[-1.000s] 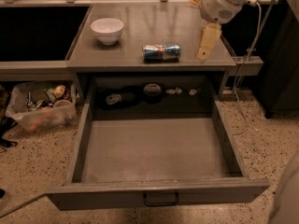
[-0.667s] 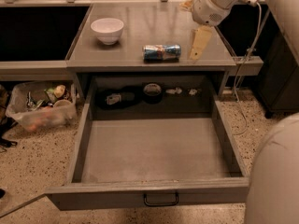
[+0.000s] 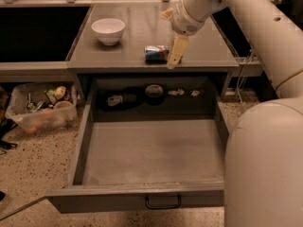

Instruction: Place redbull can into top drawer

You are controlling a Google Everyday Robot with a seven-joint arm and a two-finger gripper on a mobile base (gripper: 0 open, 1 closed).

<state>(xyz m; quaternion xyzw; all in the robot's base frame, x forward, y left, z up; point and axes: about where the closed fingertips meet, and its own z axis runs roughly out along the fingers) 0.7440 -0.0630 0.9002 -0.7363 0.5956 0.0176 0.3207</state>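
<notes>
The redbull can [image 3: 155, 54] lies on its side on the grey counter top [image 3: 118, 51], near the front edge. My gripper [image 3: 174, 52] hangs from the white arm just right of the can, its pale finger [image 3: 175, 51] pointing down over the can's right end. The top drawer [image 3: 151, 155] stands pulled wide open below the counter, its front panel and dark handle [image 3: 163, 203] nearest the camera. The drawer's floor is bare at the front; small items lie at its back.
A white bowl [image 3: 108, 30] stands on the counter at the left. A clear plastic bin [image 3: 41, 109] of clutter sits on the floor to the left. Small dark objects [image 3: 154, 91] lie at the drawer's back. My arm's large white body [image 3: 265, 164] fills the right side.
My gripper has moved left and toward the front, from the counter's right side to right beside the can. The can, bowl and drawer have not moved.
</notes>
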